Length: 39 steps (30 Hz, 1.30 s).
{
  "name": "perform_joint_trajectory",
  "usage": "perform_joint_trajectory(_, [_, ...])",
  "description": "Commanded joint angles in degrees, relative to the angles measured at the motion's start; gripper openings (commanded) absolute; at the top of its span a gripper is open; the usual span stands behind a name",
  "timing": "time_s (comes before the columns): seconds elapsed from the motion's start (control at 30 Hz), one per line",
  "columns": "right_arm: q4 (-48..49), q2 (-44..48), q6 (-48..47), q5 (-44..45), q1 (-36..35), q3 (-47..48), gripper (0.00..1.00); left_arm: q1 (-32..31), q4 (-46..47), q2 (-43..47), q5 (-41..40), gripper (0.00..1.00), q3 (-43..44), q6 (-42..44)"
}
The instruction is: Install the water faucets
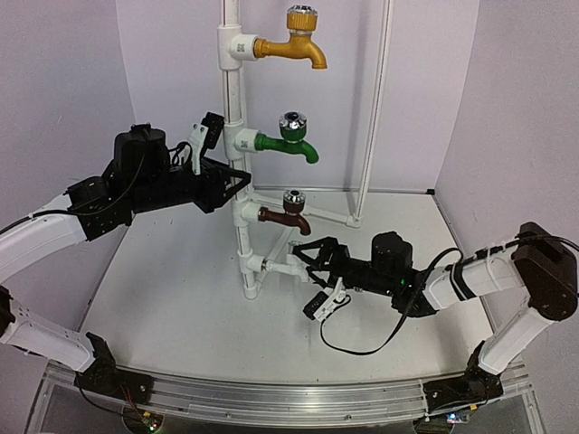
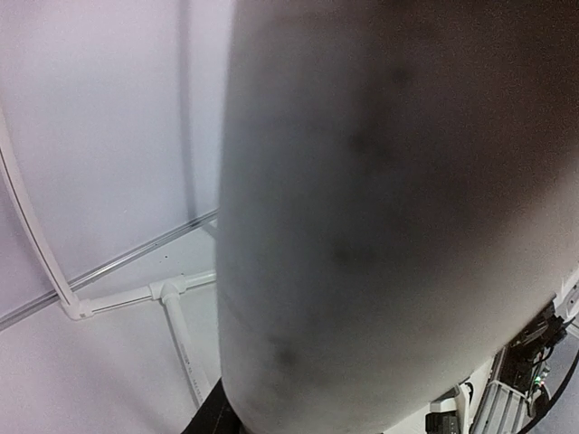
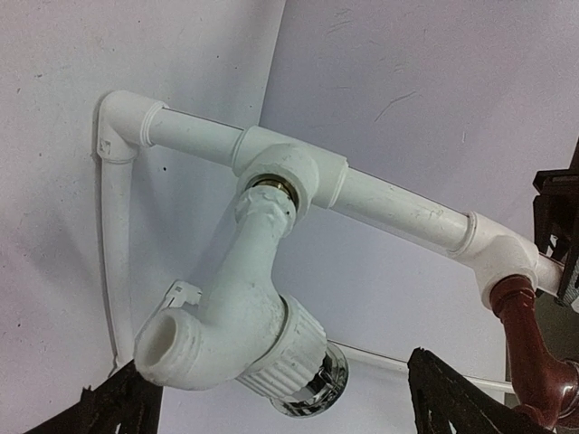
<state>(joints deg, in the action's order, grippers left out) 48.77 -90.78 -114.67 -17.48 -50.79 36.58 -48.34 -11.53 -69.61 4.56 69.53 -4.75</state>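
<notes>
The all-white faucet sits in the lowest fitting of the upright white pipe stand. In the right wrist view the faucet hangs from its tee, spout to the left, silver knob at the bottom. My right gripper is open, one finger left of the spout and the other right of the knob, neither touching. Yellow, green and brown faucets sit higher on the stand. My left gripper is shut on the upright pipe, which fills the left wrist view as a blur.
A thin white pipe frame rises at the back right, with floor pipes joining it to the stand. A camera on a white bracket with a black cable is mounted under my right wrist. Purple walls close in the left, back and right.
</notes>
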Motion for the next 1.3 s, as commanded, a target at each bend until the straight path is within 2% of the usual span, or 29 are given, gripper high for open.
perform_joint_trajectory(0.0, [2.68,-1.77,-3.41,-1.8,-0.62,3.18,0.94,0.69,-11.1,4.04,0.22,0.0,0.17,7.31])
perform_joint_trajectory(0.17, [2.84,-3.94,-4.84,-3.08,-1.34,4.83,0.93,1.07,-15.53,4.73,-0.14,0.0,1.42,8.54])
perform_joint_trajectory(0.5, [3.11,-8.02,-7.11,-5.57,-2.92,8.64,0.88,2.11,-15.45,6.23,-1.24,0.0,-0.87,6.44])
perform_joint_trajectory(0.77, [5.07,-10.07,-8.1,-6.47,-3.22,9.55,0.75,2.27,-15.28,5.75,-0.27,0.0,-0.93,5.69])
perform_joint_trajectory(1.27, [8.99,-12.41,-8.01,-6.6,-3.44,8.7,0.65,3.08,-15.27,5.29,0.33,0.0,-0.62,5.25])
